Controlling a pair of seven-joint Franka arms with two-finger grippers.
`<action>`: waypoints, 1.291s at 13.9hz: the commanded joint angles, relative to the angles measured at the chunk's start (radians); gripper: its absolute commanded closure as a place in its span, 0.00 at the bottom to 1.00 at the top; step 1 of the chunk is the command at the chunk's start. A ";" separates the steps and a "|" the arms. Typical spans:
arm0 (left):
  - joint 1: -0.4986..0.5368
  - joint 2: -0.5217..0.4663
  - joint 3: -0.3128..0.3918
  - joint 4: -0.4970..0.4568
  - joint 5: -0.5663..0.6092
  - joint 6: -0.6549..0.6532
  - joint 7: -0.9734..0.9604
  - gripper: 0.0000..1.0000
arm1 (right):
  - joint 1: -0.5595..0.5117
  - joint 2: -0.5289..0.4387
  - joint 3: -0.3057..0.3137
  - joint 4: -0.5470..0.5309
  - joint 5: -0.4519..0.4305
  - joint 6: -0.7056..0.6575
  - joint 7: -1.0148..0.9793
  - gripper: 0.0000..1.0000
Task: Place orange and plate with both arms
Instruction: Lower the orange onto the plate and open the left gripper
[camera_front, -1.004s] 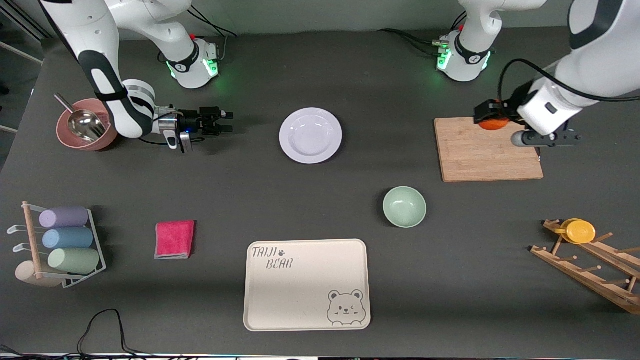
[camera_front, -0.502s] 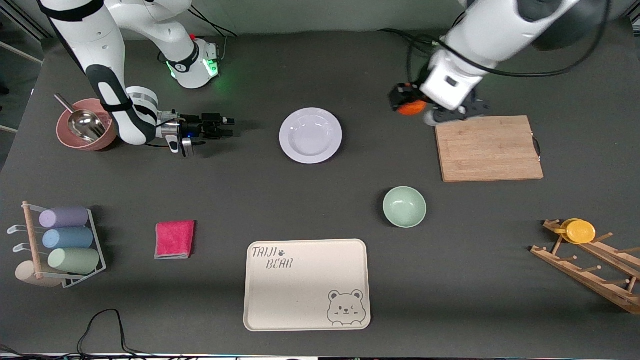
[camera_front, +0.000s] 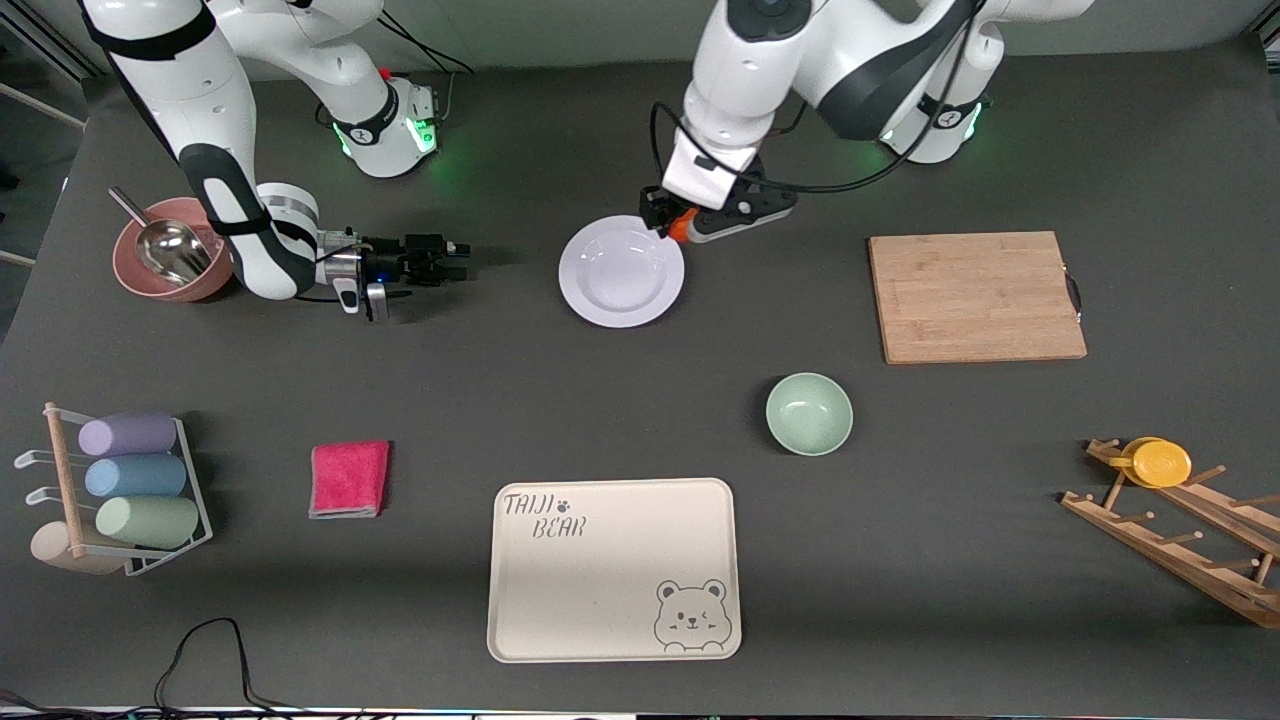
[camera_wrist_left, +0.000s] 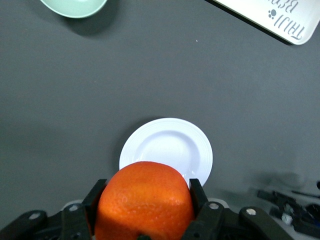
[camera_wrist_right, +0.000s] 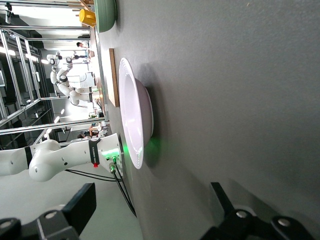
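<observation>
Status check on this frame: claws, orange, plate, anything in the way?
Left claw shut on orange, over plate rim. Right claw open, low beside plate. Nothing in the way.

- The orange (camera_front: 679, 227) (camera_wrist_left: 145, 200): small, round, bright orange with a dimpled skin. It is off the table, clamped between the two black fingers of the left gripper (camera_front: 668, 222) (camera_wrist_left: 145, 207), over the plate's rim on the side toward the robots' bases.
- The plate (camera_front: 621, 271) (camera_wrist_left: 167, 149) (camera_wrist_right: 134, 120): round, shallow, pale lavender-white, with a wide rim and nothing in it. It lies flat on the dark table, about midway between the table's two ends and closer to the edge where the bases stand.
</observation>
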 joint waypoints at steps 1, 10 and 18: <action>-0.031 0.116 -0.046 -0.008 0.212 0.072 -0.218 1.00 | 0.018 0.039 0.001 0.027 0.029 0.001 -0.033 0.00; -0.139 0.520 -0.091 0.059 0.835 0.136 -0.794 1.00 | 0.018 0.048 0.003 0.033 0.029 -0.001 -0.026 0.13; -0.191 0.652 -0.091 0.090 0.908 0.153 -0.872 1.00 | 0.018 0.049 0.003 0.033 0.029 -0.001 -0.032 0.64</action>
